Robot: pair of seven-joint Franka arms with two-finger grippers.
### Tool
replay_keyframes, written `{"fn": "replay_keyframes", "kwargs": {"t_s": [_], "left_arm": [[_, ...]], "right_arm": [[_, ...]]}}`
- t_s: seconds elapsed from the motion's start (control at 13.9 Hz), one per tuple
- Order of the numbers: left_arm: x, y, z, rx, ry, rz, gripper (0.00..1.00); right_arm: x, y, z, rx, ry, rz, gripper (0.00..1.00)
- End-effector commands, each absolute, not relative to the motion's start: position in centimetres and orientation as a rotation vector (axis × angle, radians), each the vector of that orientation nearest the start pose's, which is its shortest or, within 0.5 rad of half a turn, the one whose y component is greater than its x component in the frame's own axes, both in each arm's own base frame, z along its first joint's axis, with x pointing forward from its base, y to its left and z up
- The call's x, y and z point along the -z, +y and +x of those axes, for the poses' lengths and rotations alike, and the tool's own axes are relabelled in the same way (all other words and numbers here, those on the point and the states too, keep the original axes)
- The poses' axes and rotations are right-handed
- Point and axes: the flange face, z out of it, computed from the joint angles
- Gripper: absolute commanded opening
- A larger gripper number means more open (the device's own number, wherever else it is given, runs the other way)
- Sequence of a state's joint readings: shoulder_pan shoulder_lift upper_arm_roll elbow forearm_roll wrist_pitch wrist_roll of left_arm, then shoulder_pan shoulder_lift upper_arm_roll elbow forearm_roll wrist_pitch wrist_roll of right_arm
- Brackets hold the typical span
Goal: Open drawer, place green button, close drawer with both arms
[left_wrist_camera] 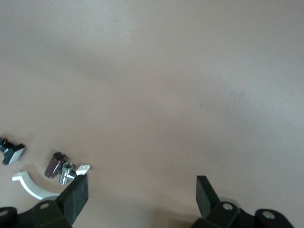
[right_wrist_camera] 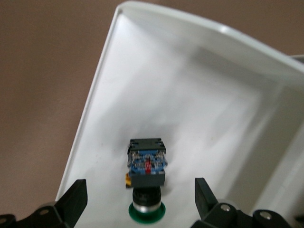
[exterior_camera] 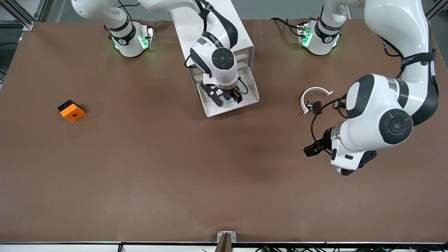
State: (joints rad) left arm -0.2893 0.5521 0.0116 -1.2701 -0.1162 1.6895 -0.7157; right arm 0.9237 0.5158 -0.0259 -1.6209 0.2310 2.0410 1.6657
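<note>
Two spread tools [left_wrist_camera: 140,194] [right_wrist_camera: 141,199] (right over drawer [right_wrist_camera: 190,104], button [right_wrist_camera: 147,183] inside) above brown table [exterior_camera: 157,157].

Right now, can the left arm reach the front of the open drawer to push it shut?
Probably yes. The left gripper hangs open over bare table, holding nothing, with nothing between it and the drawer. But the right gripper is over the drawer, open above the button lying in it.
</note>
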Motion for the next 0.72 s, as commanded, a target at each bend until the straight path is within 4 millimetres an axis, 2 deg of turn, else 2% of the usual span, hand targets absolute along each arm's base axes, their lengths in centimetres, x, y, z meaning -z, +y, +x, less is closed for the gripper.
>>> {"fn": "replay_keyframes", "kwargs": {"t_s": [0.0, 0.14, 0.29, 0.43, 0.65], "left_arm": [[-38.9, -23.5, 65.3, -0.224, -0.568, -3.119, 1.00], [-35.8, -25.9, 63.8, -0.207, -0.514, -3.143, 1.00], [-33.2, -28.5, 61.8, -0.189, -0.455, -3.157, 1.00], [-31.1, -30.7, 60.4, -0.174, -0.438, -3.164, 1.00], [-27.7, -33.3, 58.3, -0.177, -0.419, -3.165, 1.00]], "right_arm": [[-38.9, 51.6, 43.8, -0.413, 1.405, -2.854, 1.00], [-43.2, 49.4, 45.9, -0.464, 1.434, -2.878, 1.00], [-47.7, 46.3, 47.3, -0.493, 1.436, -2.882, 1.00], [-52.3, 42.1, 47.8, -0.505, 1.264, -2.931, 1.00], [-56.7, 34.5, 49.1, -0.562, 1.011, -2.997, 1.00]]}}
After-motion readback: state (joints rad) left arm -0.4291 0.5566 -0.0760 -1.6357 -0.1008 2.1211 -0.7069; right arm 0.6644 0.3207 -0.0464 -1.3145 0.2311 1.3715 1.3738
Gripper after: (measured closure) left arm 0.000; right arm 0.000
